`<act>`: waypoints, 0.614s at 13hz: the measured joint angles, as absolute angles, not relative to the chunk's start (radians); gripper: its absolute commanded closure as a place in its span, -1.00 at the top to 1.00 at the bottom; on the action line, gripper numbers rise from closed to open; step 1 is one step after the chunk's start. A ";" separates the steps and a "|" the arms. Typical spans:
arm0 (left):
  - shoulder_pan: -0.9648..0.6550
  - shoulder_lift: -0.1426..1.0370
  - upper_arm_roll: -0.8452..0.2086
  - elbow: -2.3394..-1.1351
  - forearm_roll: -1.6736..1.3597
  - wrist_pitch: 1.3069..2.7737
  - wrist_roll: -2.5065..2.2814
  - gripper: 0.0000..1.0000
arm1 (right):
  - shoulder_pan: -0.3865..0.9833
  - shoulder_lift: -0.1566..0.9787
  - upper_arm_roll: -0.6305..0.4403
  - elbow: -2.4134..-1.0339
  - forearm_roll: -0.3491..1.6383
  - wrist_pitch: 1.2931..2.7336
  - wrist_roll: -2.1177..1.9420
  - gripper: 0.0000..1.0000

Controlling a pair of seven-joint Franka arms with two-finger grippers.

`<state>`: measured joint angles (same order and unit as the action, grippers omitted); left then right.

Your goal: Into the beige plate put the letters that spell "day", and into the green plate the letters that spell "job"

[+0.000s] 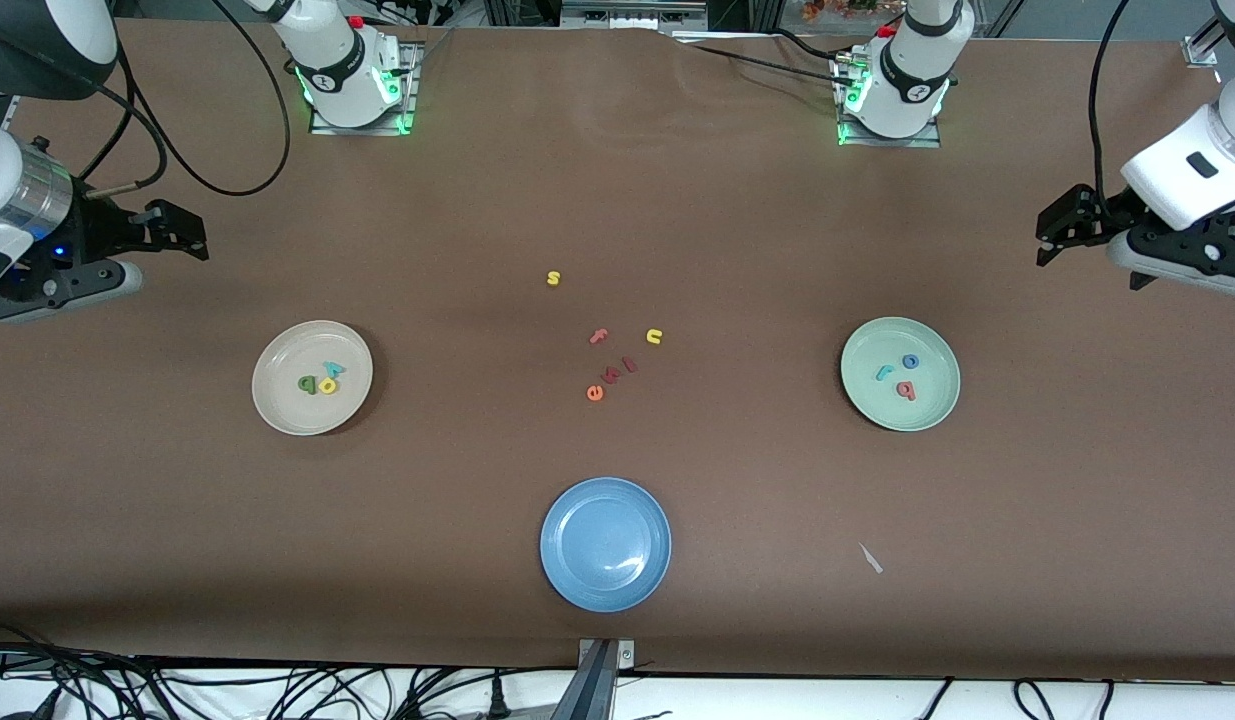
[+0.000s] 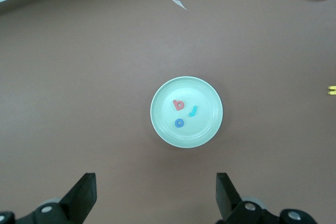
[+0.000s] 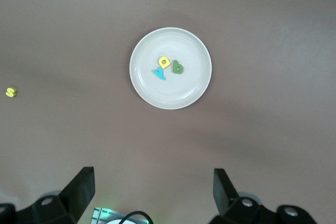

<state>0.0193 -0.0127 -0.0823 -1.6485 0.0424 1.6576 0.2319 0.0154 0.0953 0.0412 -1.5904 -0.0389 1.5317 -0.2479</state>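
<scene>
The beige plate (image 1: 285, 405) lies toward the right arm's end of the table. In it are the yellow a (image 1: 328, 385), the dark green d (image 1: 307, 383) and the teal y (image 1: 333, 369). In the right wrist view the three letters (image 3: 165, 62) lie close together near the middle of the plate (image 3: 157, 93). The green plate (image 1: 929, 405) lies toward the left arm's end and holds the teal j (image 1: 885, 372), the blue o (image 1: 911, 361) and the salmon b (image 1: 907, 390). My right gripper (image 1: 182, 238) and left gripper (image 1: 1052, 240) hang open and empty, high above the table's ends.
A blue plate (image 1: 577, 505) sits empty near the front camera. Between the two other plates lie loose letters: a yellow s (image 1: 553, 279), a pink f (image 1: 599, 337), a yellow u (image 1: 654, 337), an orange e (image 1: 595, 393) and two small red ones (image 1: 619, 371). A white scrap (image 1: 870, 558) lies nearer the camera than the green plate.
</scene>
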 measured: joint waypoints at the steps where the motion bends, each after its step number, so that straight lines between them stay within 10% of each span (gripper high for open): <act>1: 0.019 -0.013 -0.082 -1.650 0.042 1.650 0.232 1.00 | 0.015 0.092 0.038 -1.591 -0.038 1.522 -0.235 1.00; 8: 0.009 -0.013 -0.079 -1.642 0.042 1.621 0.224 1.00 | 0.008 0.058 0.020 -1.604 -0.036 1.510 -0.130 1.00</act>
